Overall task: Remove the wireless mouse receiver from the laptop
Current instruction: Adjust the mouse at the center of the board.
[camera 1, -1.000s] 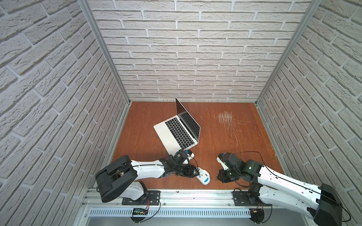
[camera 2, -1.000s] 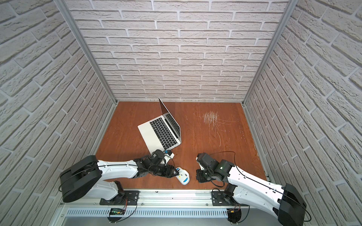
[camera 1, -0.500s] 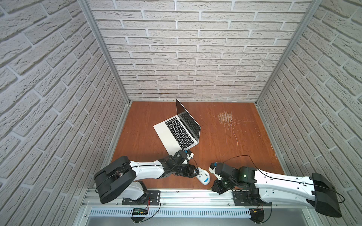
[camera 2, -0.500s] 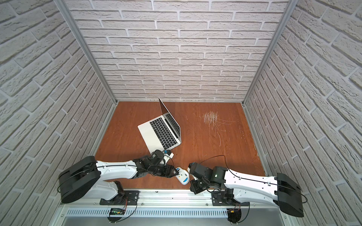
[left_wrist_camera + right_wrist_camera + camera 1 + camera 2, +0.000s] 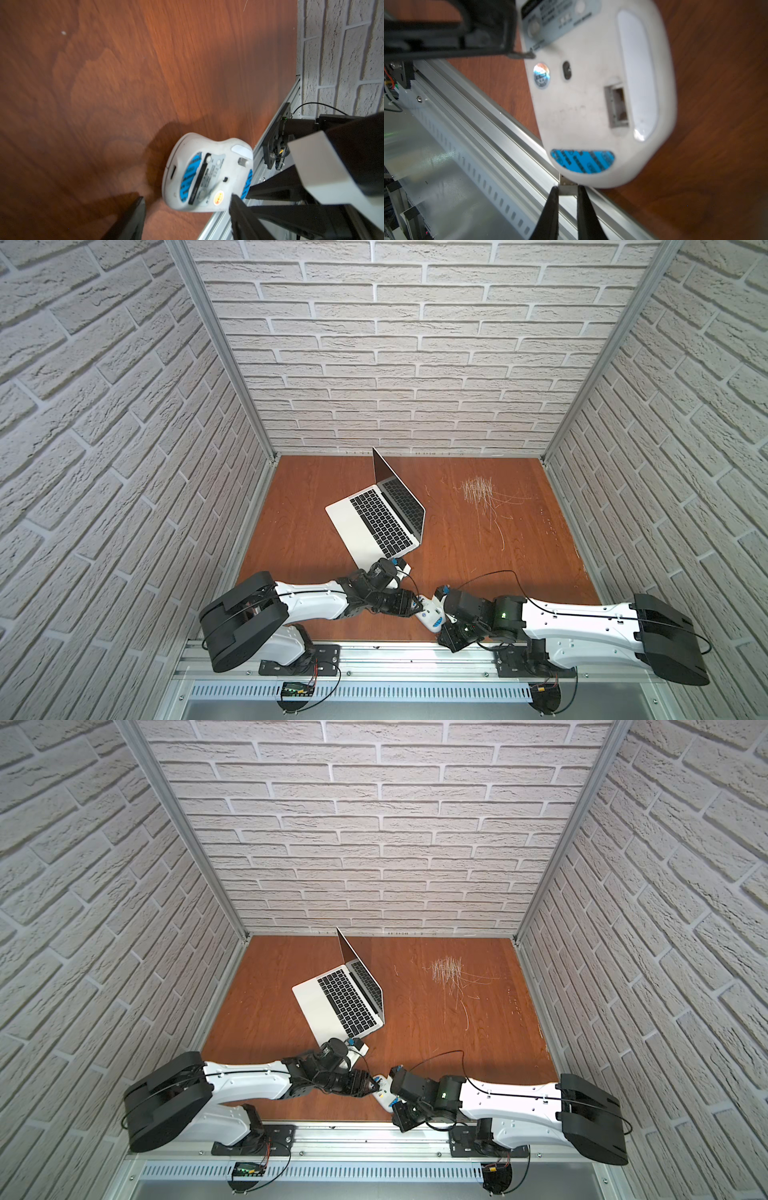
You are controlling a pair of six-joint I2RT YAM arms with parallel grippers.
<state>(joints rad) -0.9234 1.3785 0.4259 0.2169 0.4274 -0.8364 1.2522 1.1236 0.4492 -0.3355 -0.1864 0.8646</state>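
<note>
the right gripper [image 5: 568, 188] pinches what looks like the tiny silver wireless mouse receiver [image 5: 568, 185], well apart from the thin silver laptop [image 5: 353, 522]; the left gripper [image 5: 187, 212] stands wide. removal seems done; next, release it gently.

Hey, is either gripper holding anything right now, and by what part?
The right gripper pinches the receiver at its silver body. The left gripper stands open around the mouse, not gripping.
</note>
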